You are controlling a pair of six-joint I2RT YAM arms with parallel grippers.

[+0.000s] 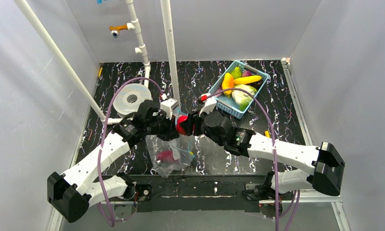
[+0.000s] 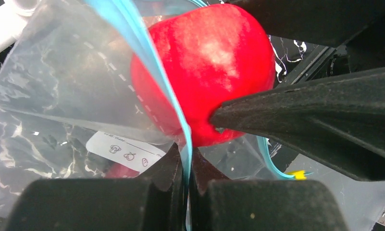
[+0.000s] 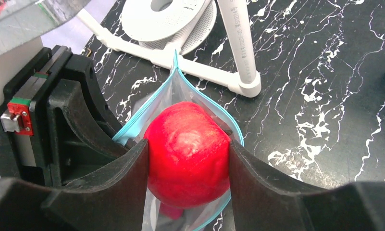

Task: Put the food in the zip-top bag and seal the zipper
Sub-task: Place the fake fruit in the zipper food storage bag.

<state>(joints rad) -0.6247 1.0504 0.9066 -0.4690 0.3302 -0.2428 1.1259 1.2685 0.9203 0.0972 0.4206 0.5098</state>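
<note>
My right gripper (image 3: 188,161) is shut on the red apple (image 3: 188,154) and holds it in the open mouth of the clear zip-top bag (image 1: 168,156). My left gripper (image 2: 189,163) is shut on the bag's light-blue zipper strip (image 2: 147,53) and holds the mouth up. The apple (image 2: 204,67) sits just past the strip in the left wrist view. A magenta piece (image 1: 165,156) lies inside the bag on the table. The white label (image 2: 125,151) shows through the plastic. In the top view both grippers meet at the apple (image 1: 183,124).
A light-blue mesh basket (image 1: 265,77) at the back right holds a yellow banana (image 1: 248,80), an orange-yellow piece (image 1: 227,83) and green pieces. A white spool (image 1: 131,98) and white pipe frame (image 1: 170,53) stand behind the bag.
</note>
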